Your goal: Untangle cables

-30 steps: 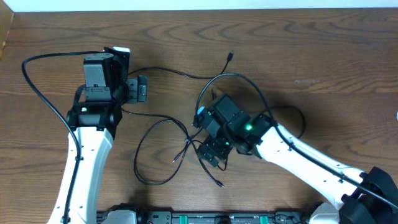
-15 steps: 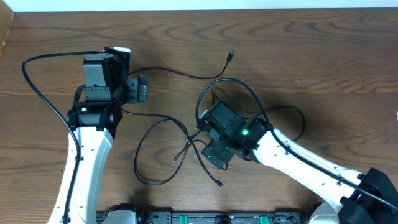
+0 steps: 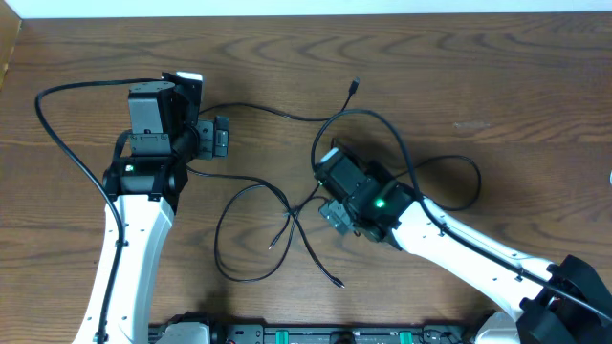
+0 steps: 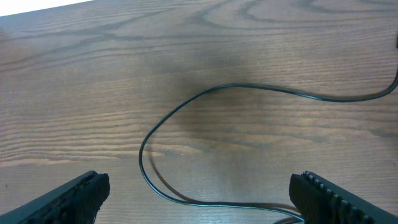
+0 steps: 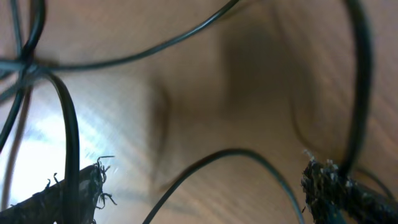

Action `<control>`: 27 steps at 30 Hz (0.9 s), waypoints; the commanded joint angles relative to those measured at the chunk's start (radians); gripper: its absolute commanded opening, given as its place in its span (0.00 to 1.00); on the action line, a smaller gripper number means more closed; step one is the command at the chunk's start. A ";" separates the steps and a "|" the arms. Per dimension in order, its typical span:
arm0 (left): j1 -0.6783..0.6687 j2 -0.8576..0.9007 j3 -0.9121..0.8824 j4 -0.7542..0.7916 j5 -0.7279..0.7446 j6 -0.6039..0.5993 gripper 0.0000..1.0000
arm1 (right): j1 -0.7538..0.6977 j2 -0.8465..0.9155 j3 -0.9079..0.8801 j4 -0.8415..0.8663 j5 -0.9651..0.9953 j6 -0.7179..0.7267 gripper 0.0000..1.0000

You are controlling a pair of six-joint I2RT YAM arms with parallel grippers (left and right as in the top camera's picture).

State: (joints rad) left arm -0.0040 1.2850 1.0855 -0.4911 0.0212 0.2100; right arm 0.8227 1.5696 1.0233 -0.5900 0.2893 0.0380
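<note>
**While both pincers gape, black cables sprawl over the wood**

Where the overhead view takes in the whole scene, a dark brown counter (image 3: pixel 497 76) with strong wavy grain fills nearly everything. A pale strip runs along its far edge and a dark rack shows at the near edge. The cables (image 3: pixel 298 215) lie mid-counter as thin black cords. One runs from just beside the left pincer (image 3: pixel 220 137) across to a small plug (image 3: pixel 355 85) near the far side. Another makes a wide loop around the right arm's wrist. A third forms an oval loop on the near side, and the strands cross just left of the right pincer (image 3: pixel 335 214). Two loose ends lie near the front edge.

From above, neither pincer's fingers are easy to read, but the wrist views settle that. On the left wrist view, the left pincer (image 4: pixel 199 199) is spread wide and grasps nothing. One cord (image 4: pixel 230 87) curves over bare wood between and beyond its fingers. On the right wrist view, close and blurred, the right pincer (image 5: pixel 199 193) is also released. Its frayed dark fingertips (image 5: pixel 68 193) stand well apart, low over the counter. Several cords (image 5: pixel 69 134) pass between and beside them. I cannot tell whether any strand touches a finger.
</note>
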 commanded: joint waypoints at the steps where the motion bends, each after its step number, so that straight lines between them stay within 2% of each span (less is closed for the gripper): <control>1: -0.003 0.002 0.014 -0.001 0.006 -0.005 0.98 | -0.023 -0.012 -0.004 0.028 0.048 0.017 0.99; 8: -0.003 0.002 0.014 -0.001 0.006 -0.005 0.98 | -0.042 -0.012 -0.004 0.079 0.016 0.017 0.99; 14: -0.003 0.002 0.014 -0.002 0.021 -0.005 0.98 | -0.042 -0.012 -0.004 0.183 -0.264 0.018 0.99; 22: -0.003 0.002 0.014 -0.002 0.021 -0.005 0.98 | -0.048 -0.011 -0.004 0.226 -0.028 -0.025 0.99; 27: -0.003 0.002 0.014 -0.001 0.021 -0.005 0.98 | -0.075 -0.011 -0.004 0.201 -0.003 -0.055 0.99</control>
State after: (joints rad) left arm -0.0040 1.2850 1.0855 -0.4911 0.0284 0.2100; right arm 0.7692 1.5696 1.0233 -0.3828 0.2302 0.0097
